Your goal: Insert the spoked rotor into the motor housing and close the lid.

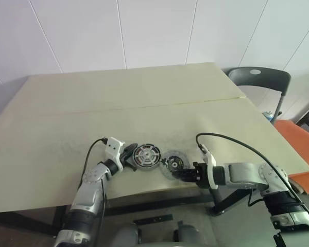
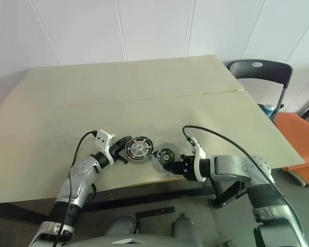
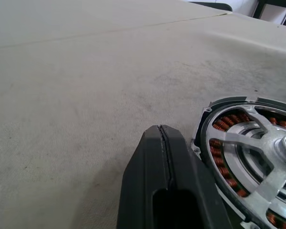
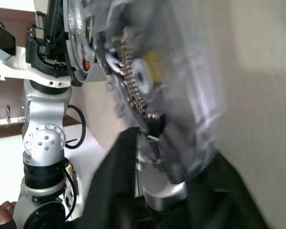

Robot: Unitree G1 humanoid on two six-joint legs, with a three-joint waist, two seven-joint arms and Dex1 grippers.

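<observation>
The motor housing (image 1: 146, 155) lies flat near the table's front edge; it has a black rim, copper-red windings and pale silver spokes (image 3: 248, 157). My left gripper (image 1: 127, 156) is shut and empty, its joined fingertips (image 3: 159, 131) against the housing's left rim. Just right of the housing lies a grey round disc (image 1: 173, 161) with a dark hub. I cannot tell whether it is the spoked rotor or the lid. My right gripper (image 1: 181, 174) comes at it from the right. In the right wrist view its two black fingers (image 4: 119, 181) are closing on the disc's rim (image 4: 148, 81).
The beige table (image 1: 144, 103) has a seam running across its middle, and its front edge is close below both parts. A dark chair (image 1: 260, 77) stands at the back right. An orange object (image 1: 298, 149) sits past the table's right edge.
</observation>
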